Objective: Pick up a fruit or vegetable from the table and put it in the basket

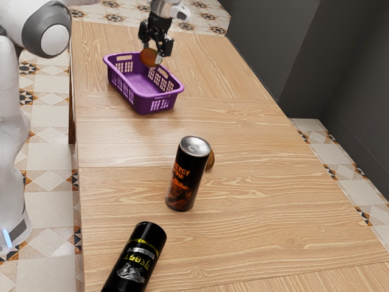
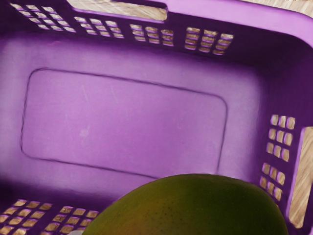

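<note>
We have our jaws closed around the sides of a green-and-orange mango [image 1: 149, 58], holding it up over the purple basket [image 1: 160, 104], whose floor is bare. On the tabletop [image 1: 255, 225], well apart from the basket, stands an energy drink can [image 1: 186, 176], a brownish rounded thing [image 1: 211, 160] partly hidden behind it, and a black can [image 1: 137, 258] nearby.

Beside the arm [image 1: 27, 15], the exterior view overlooked the table [image 1: 261, 207]; close above, the wrist view faced the basket [image 2: 132, 122] 2 views shared.
</note>
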You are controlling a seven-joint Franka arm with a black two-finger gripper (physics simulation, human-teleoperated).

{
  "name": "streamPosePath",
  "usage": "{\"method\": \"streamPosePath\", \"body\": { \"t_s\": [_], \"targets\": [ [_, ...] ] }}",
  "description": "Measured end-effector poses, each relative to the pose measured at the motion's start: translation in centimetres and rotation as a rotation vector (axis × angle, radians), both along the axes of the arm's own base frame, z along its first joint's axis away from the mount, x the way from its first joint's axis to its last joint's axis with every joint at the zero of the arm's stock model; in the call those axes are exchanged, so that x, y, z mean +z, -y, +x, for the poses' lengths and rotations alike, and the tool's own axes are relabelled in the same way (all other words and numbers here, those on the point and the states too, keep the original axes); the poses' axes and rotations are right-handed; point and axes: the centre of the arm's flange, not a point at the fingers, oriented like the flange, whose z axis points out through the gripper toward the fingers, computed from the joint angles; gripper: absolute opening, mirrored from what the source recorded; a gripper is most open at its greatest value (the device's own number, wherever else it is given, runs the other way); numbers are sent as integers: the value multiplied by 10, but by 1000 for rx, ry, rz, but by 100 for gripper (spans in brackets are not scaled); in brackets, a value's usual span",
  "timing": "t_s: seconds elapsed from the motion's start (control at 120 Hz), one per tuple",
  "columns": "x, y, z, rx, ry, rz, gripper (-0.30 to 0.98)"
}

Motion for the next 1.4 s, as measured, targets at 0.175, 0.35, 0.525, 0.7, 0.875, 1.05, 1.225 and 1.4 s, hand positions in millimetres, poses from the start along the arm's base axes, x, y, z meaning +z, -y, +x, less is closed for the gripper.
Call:
{"method": "streamPosePath", "body": {
  "t_s": [0.175, 0.35, 0.525, 0.7, 0.875, 1.05, 1.225, 1.4],
  "targets": [
    [-6, -32, -21, 73, -13, 5, 27],
    [-18, -15, 3, 35, -26, 12, 27],
    [-18, -17, 4, 36, -15, 12, 26],
    [-25, -17, 12, 29, -5, 18, 27],
    [-43, -16, 26, 21, 0, 26, 27],
    [-59, -16, 34, 21, 9, 25, 26],
    [-76, -21, 39, 33, 21, 21, 26],
    [-77, -35, 32, 49, 45, 23, 28]
  ]
}}
